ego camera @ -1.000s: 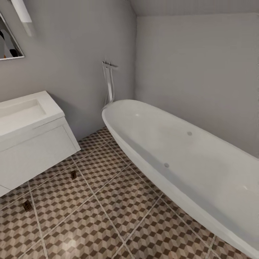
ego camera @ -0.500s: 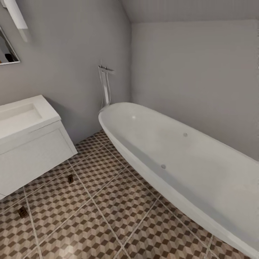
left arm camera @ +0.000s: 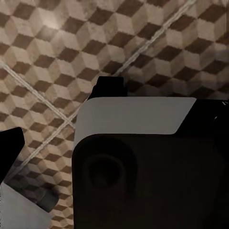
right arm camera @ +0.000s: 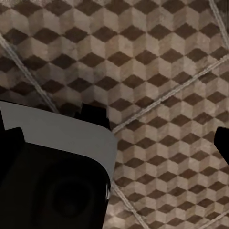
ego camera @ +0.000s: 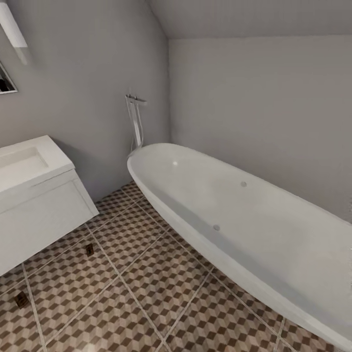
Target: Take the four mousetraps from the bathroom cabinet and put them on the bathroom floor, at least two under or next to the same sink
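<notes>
**Bathroom corner, head view**

Plain grey walls (ego camera: 254,107) meet in a corner under a sloped ceiling. Oval white bathtub (ego camera: 254,230) along the right wall, chrome standing tap (ego camera: 135,120) at its far end. Mirror edge (ego camera: 6,83) upper left.

Cube-patterned bathroom floor (left arm camera: 143,43), pale grout lines, grey-and-black robot body (left arm camera: 143,167) in front

cube-patterned bathroom floor (ego camera: 146,274), two mousetraps (ego camera: 89,250), bathtub (ego camera: 234,215)
</notes>
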You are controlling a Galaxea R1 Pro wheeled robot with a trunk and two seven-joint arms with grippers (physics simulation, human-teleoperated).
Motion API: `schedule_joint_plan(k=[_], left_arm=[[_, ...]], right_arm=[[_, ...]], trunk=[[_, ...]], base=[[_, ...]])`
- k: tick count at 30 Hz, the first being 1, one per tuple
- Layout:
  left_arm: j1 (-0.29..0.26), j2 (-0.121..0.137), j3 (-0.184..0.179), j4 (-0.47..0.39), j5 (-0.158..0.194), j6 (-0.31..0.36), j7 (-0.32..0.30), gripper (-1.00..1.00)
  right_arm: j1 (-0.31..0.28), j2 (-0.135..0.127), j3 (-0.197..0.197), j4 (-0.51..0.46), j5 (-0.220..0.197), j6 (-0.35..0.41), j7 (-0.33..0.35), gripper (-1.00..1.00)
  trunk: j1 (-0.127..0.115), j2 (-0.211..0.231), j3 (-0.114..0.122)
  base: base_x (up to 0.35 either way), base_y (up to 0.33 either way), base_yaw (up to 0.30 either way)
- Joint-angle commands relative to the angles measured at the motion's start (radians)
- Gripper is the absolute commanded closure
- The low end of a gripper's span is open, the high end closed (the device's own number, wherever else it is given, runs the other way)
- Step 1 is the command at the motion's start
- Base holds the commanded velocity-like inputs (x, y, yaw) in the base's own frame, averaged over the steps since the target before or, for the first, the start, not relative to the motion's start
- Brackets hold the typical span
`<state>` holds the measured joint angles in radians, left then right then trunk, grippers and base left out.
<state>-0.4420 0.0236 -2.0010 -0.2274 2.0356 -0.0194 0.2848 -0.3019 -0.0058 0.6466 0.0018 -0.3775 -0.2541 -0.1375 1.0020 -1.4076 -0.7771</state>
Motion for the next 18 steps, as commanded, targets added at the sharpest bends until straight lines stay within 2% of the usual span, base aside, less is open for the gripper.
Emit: schedule_joint_plan(k=[1,18], left_arm=[[-0.001,0.001,-0.005,-0.004,0.003,-0.002,0.007,-1.00],[-0.001,0.001,-0.005,-0.004,0.003,-0.002,0.007,-1.00]], right_arm=[[0.000,0.000,0.008,0.000,-0.008,-0.002,-0.002,-1.00],[0.000,0.002,0.008,0.000,-0.008,-0.001,-0.002,-1.00]], trunk=[[0.000,0.000,0.001],[0.000,0.000,0.028]], base=[[0.000,0.000,-0.135],[0.000,0.000,-0.143]])
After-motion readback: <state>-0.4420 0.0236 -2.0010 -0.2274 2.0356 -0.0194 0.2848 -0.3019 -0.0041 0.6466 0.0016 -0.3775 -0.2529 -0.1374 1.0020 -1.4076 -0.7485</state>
